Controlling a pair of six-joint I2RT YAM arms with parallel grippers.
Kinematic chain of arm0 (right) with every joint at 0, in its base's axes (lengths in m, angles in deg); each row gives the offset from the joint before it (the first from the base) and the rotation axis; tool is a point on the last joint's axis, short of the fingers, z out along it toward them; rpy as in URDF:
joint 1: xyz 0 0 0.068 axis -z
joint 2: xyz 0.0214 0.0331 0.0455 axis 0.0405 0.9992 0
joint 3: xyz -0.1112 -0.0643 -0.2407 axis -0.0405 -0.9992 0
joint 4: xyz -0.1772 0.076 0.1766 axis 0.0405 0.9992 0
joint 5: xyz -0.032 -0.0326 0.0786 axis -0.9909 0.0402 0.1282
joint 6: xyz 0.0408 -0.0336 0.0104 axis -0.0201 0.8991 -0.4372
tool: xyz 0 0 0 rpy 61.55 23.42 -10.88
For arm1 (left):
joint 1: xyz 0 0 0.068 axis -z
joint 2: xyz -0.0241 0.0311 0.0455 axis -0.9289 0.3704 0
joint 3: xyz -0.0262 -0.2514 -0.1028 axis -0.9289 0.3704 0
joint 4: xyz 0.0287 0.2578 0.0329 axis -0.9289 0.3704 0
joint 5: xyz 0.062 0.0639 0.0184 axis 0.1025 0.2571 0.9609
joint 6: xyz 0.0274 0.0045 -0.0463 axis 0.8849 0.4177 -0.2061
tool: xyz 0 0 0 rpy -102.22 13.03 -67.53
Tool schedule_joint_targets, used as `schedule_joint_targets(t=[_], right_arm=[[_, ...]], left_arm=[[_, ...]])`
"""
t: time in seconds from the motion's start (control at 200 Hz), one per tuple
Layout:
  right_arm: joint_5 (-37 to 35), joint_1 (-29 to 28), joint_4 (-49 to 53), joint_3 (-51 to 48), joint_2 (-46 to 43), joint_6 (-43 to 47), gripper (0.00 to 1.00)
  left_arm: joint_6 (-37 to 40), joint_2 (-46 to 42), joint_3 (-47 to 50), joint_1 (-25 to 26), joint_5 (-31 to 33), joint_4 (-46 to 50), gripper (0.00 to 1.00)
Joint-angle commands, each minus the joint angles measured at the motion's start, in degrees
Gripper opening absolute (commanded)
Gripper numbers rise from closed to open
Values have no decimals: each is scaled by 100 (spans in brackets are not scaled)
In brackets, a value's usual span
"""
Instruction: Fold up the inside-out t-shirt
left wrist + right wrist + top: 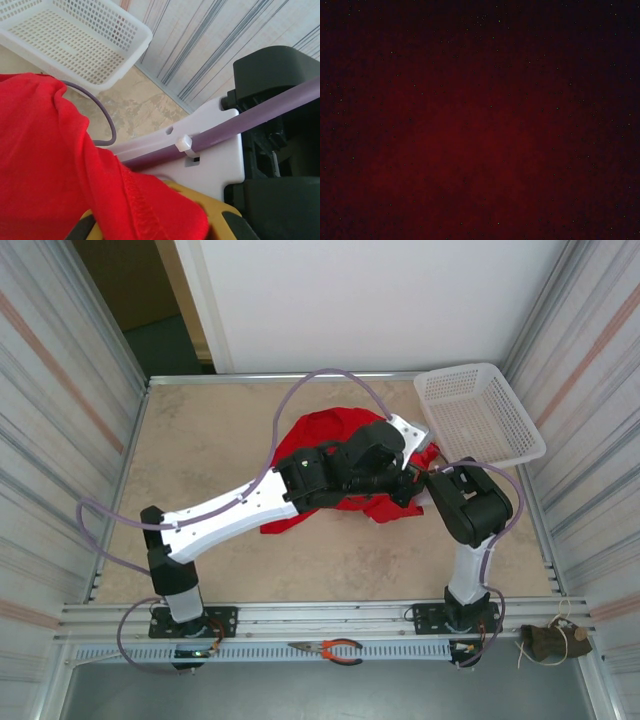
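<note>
Left wrist view has the left gripper point(155, 227) pressed together on a stitched hem of the inside-out t-shirt point(45, 165), the red cloth draped over its fingers and bunched to its left, with the white basket point(75, 45) ahead of it. The right gripper point(420, 485) sits just beside it, buried in the same crumpled heap (whether its jaws are spread or pinching cloth I cannot tell). To do this step well, I judge the pinched hem needs a firm hold while the other tool finds a matching edge close by, then both draw apart and lift so the shirt hangs open.
</note>
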Motion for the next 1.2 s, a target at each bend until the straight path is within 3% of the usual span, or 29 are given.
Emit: schedule_joint_targets(t=[0.0,0.13,0.496,0.822,1.027,1.197], right_arm=[[413,-133,-1731,-112,921,-12,72],[869,140,-3190,-167,1374,-216,73],[1274,708,-3203,-529,889,20,74],[1237,678,-3186,-188,1160,-174,78],[808,656,-3108,-288,1507,-467,81],[422,616,-2456,-221,1485,-600,79]], left_arm=[[106,383,-7,1231,-2865,-1910,0],[140,398,77,1313,-2892,-1997,0],[-81,-995,2256,1363,-1443,-3310,0],[-62,-1007,2098,1467,-1792,-3334,0],[-81,-987,2217,1467,-1802,-3362,0],[-90,-939,2098,1467,-1960,-3350,0]])
